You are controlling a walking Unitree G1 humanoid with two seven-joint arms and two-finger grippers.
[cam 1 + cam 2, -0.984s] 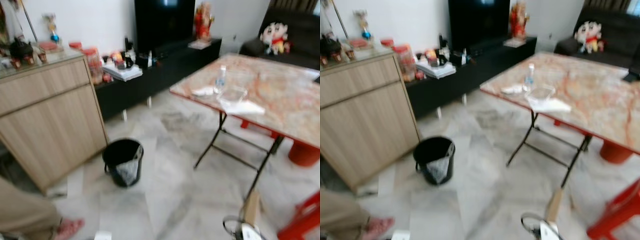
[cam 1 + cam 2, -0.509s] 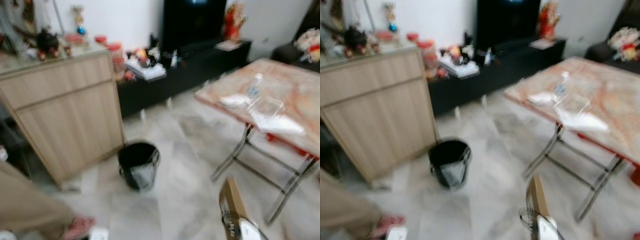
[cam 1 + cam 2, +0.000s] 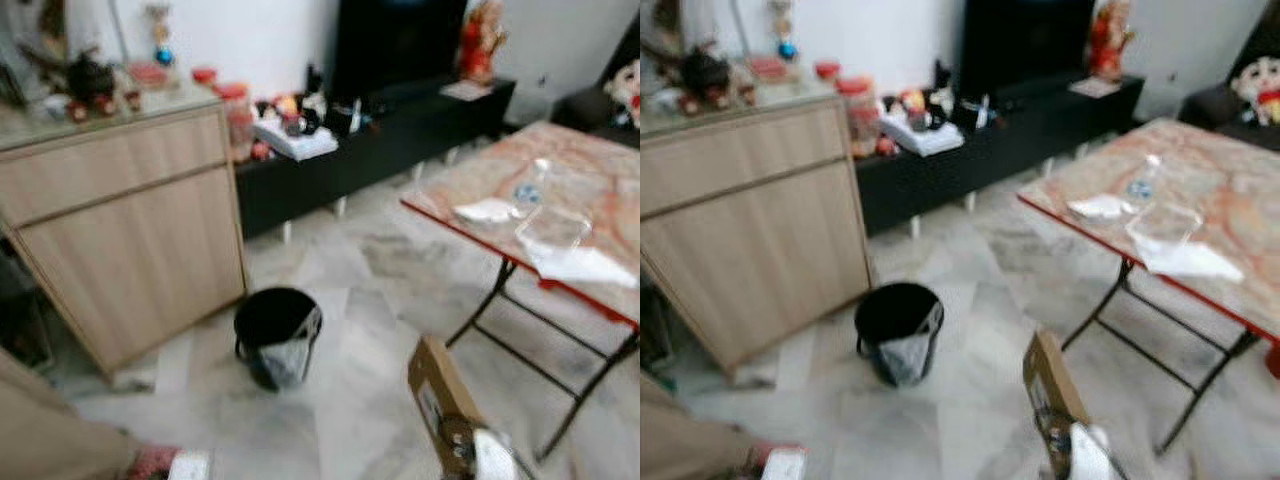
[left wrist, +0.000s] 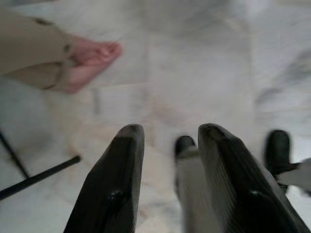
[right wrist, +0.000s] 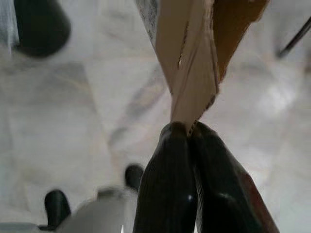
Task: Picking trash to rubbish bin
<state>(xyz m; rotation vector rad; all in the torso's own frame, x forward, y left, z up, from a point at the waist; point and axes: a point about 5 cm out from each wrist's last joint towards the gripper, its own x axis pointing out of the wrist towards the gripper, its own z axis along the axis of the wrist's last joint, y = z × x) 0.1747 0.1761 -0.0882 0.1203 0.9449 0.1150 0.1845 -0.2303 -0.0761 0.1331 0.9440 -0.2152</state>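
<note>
A black rubbish bin (image 3: 275, 335) with a clear liner stands on the marble floor in front of a wooden cabinet. My right gripper (image 5: 188, 133) is shut on a flattened brown cardboard box (image 3: 437, 396), held up at the lower right of the eye views, to the right of the bin and nearer to me. My left gripper (image 4: 167, 141) hangs low over the floor, open with nothing between its fingers. On the folding table (image 3: 590, 180) lie a crumpled tissue (image 3: 485, 210), a plastic bottle (image 3: 530, 185), a clear plastic container (image 3: 552, 225) and a white paper (image 3: 585, 265).
A wooden cabinet (image 3: 125, 220) stands at the left, and a black TV bench (image 3: 380, 135) runs along the far wall. A person's leg and foot (image 4: 85, 58) are at the lower left, close to my left arm. Open floor lies between bin and table.
The camera has shifted, so the whole scene moved. The cardboard box in my right gripper has risen higher into view. The bin sits nearer the picture's middle.
</note>
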